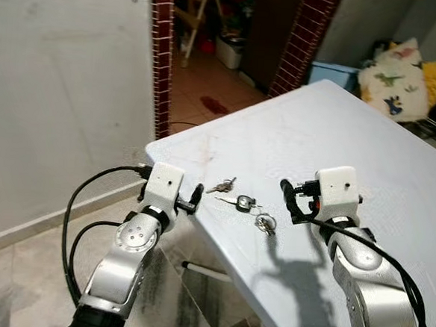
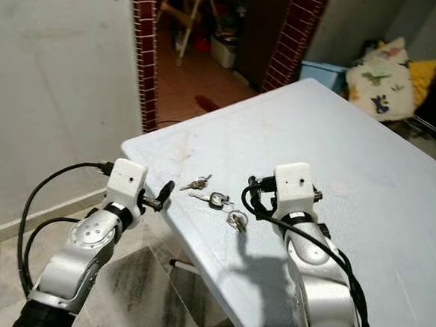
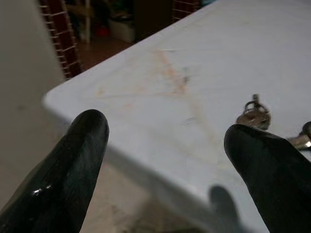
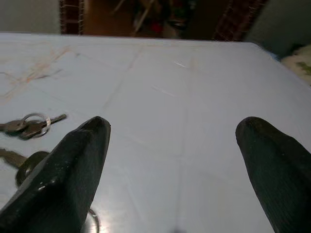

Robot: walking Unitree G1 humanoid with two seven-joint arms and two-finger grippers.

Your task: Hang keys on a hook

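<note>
Keys lie near the corner of the pale blue table (image 1: 368,151): a small pair on a ring (image 1: 222,185), a black-headed key (image 1: 244,203) and a loose ring with a key (image 1: 265,224). My left gripper (image 1: 195,197) hovers open at the table's left edge, just left of the keys. In the left wrist view the small pair (image 3: 254,114) lies beyond its spread fingers (image 3: 87,145). My right gripper (image 1: 290,201) is open above the table, just right of the keys. The right wrist view has the small pair (image 4: 30,124) beside one finger (image 4: 77,165).
A white wall (image 1: 59,85) stands to the left, with a brick-trimmed doorway (image 1: 160,55) behind the table. Cushions (image 1: 396,79) and a blue box (image 1: 335,73) sit at the back right. Tiled floor (image 1: 31,270) lies below the table's edge.
</note>
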